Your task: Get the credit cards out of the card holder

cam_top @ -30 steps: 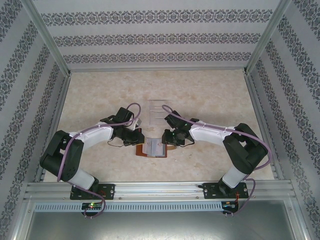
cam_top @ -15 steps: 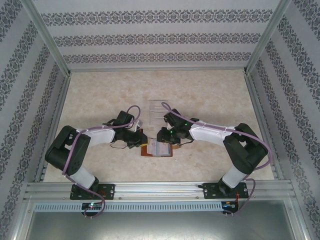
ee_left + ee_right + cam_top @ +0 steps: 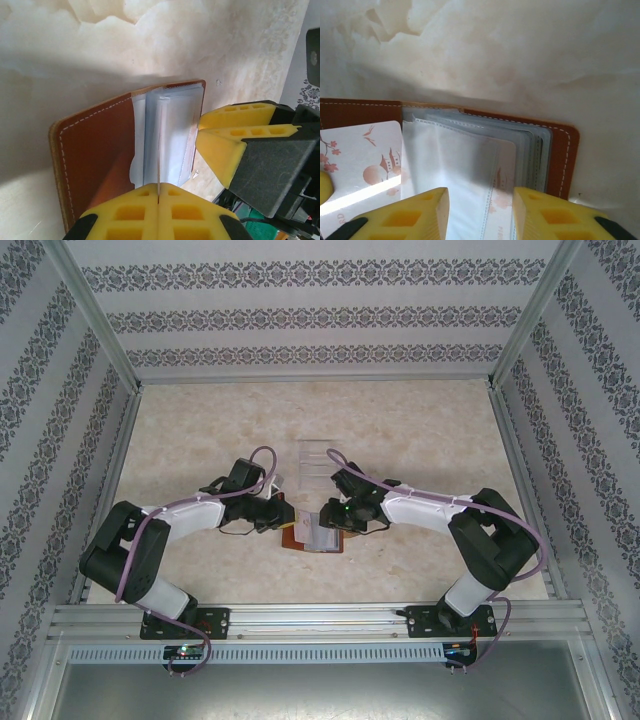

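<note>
Walls [image 3: 320,310] are striped damask-style wallpaper, the tabletop [image 3: 420,430] is beige marble-look, probably laminate, with aluminium frame rails [image 3: 320,618] around it. Soft, even light.

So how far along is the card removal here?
Done: the wallet lies open on the table. In hand: the left hand pinches a blossom-printed card, and the right hand hovers open over the sleeves. Left: the other cards inside sleeves; pulling them out looks barely begun.
</note>
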